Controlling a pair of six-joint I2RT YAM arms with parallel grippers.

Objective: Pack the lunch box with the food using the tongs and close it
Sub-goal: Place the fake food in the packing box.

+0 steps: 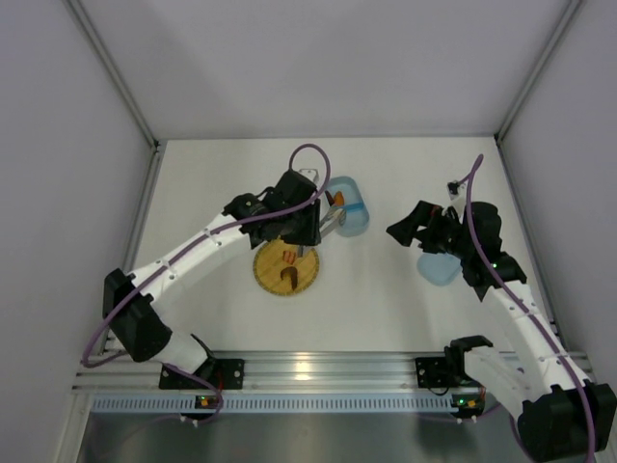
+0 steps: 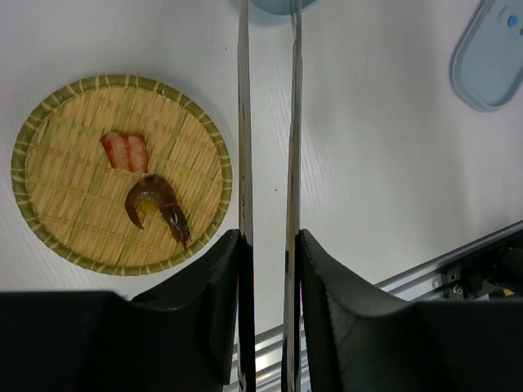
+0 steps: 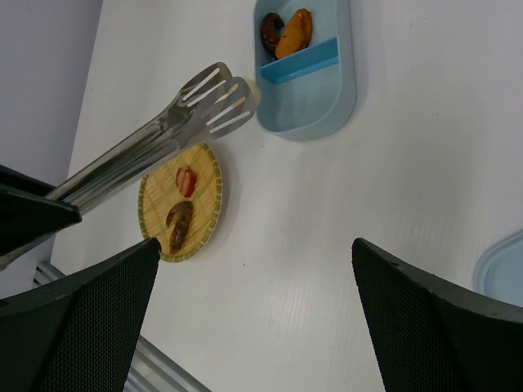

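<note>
Top view: left claw (image 1: 310,220) clenched on tongs (image 1: 333,218) by lunch box (image 1: 354,220), right claw (image 1: 407,231) spread wide nr lid (image 1: 436,271), left wrist: 2 food pcs (image 2: 125,151) on plate (image 2: 73,237), right wrist: dark + orange pcs (image 3: 286,33) in one box compartment, tong tips beside rim

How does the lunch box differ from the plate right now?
The box is light-blue plastic, oblong, with a divider; the plate is round, woven, yellowish with a green rim. The box holds a dark piece and an orange piece in one compartment; the plate holds a red-and-white piece and a brown curved piece. Both hold two food pieces, uncovered.
</note>
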